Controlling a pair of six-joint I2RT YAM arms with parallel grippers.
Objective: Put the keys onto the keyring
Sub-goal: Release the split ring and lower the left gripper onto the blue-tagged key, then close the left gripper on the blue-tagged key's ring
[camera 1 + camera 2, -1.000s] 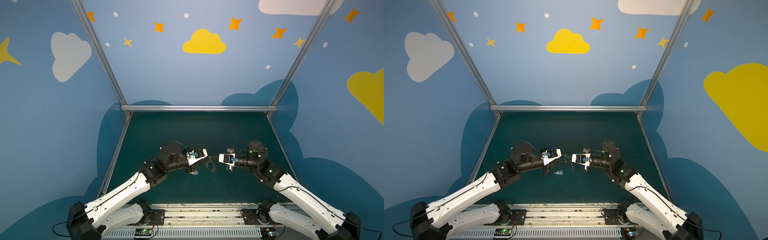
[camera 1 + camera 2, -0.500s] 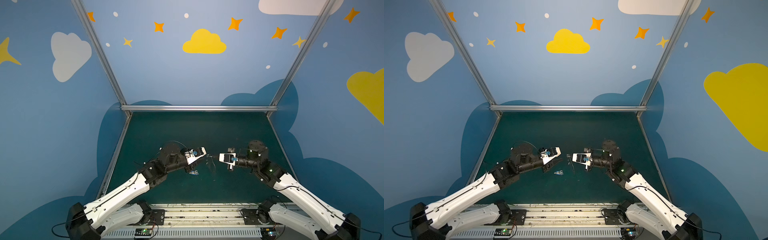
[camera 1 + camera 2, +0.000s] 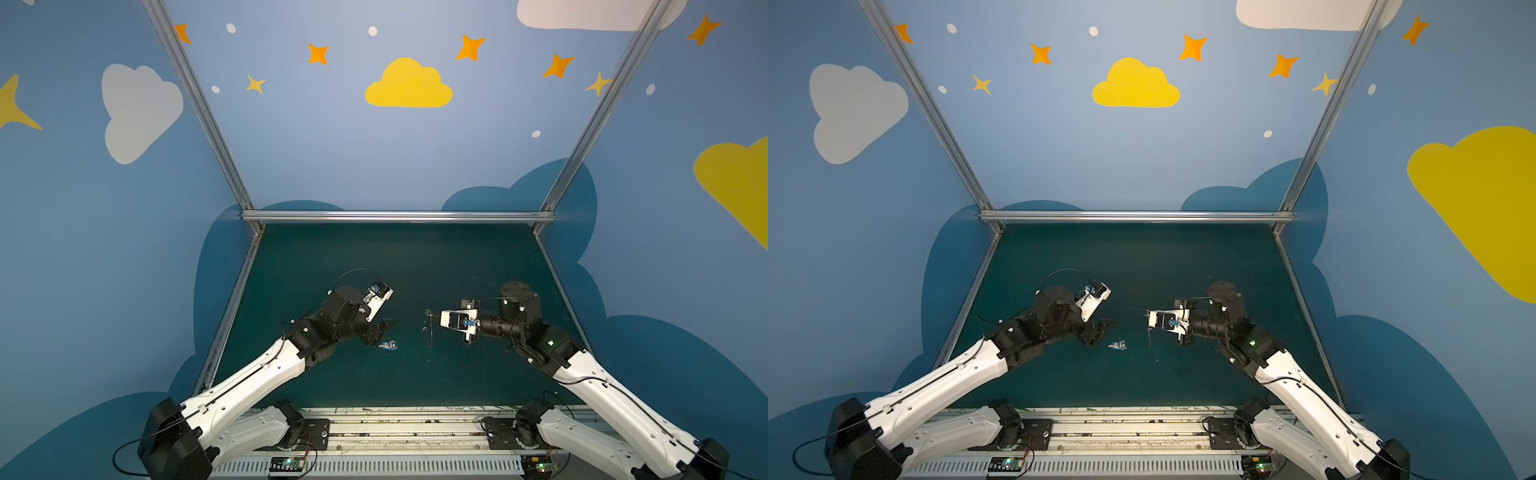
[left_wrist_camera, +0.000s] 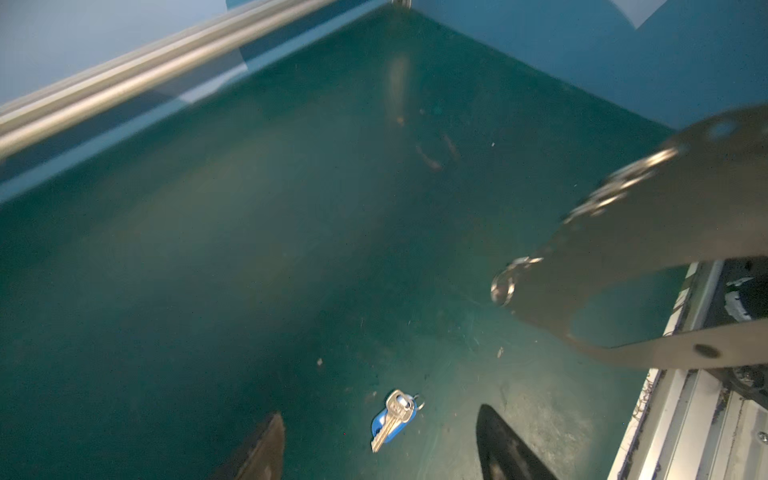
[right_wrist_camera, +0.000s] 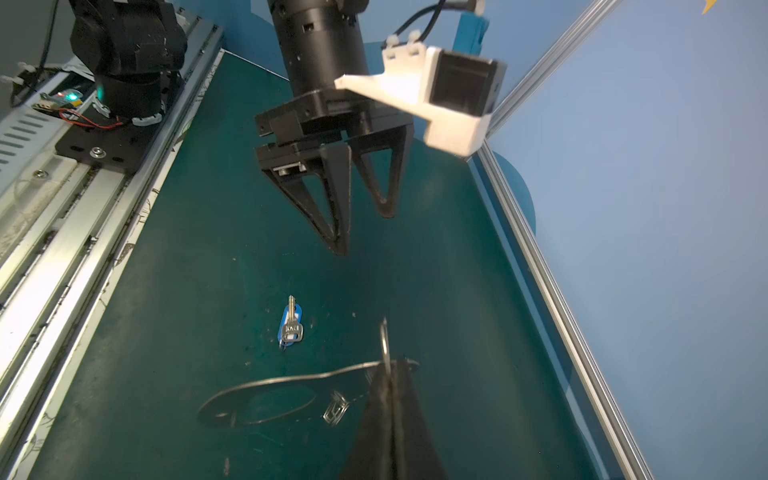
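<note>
The keys point(image 3: 387, 345) point(image 3: 1117, 345): we see one silver key lying flat on a blue tag point(image 4: 392, 419) point(image 5: 292, 326), with a small ring at the head end. They rest on the dark green desk point(image 3: 374, 266), near its front and a little left of the middle, between the two arms.

The left end effector point(image 4: 379, 412) point(image 5: 362, 232) is released. Its two dark fingers point(image 4: 266, 444) stand well apart, and in the left wrist view the keys lie on the desk in the gap between them. In the right wrist view its fingertips hang above the desk, clear of the keys. In both top views it sits just to the left of the keys point(image 3: 384, 326) point(image 3: 1104, 328).

The keyring point(image 4: 623, 249) point(image 5: 291, 379), a flat grey plate with an oblong slot, is held off the desk to the right of the keys. In both top views we see it edge-on as a thin line point(image 3: 428, 328) point(image 3: 1149, 336). The right end effector point(image 5: 392, 374) is clenched on one end of the plate. A small wire ring point(image 4: 503, 286) point(image 5: 384, 340) hangs at the plate's edge, and a small clip point(image 5: 334, 409) dangles beside it. The keys and the keyring are apart.
</note>
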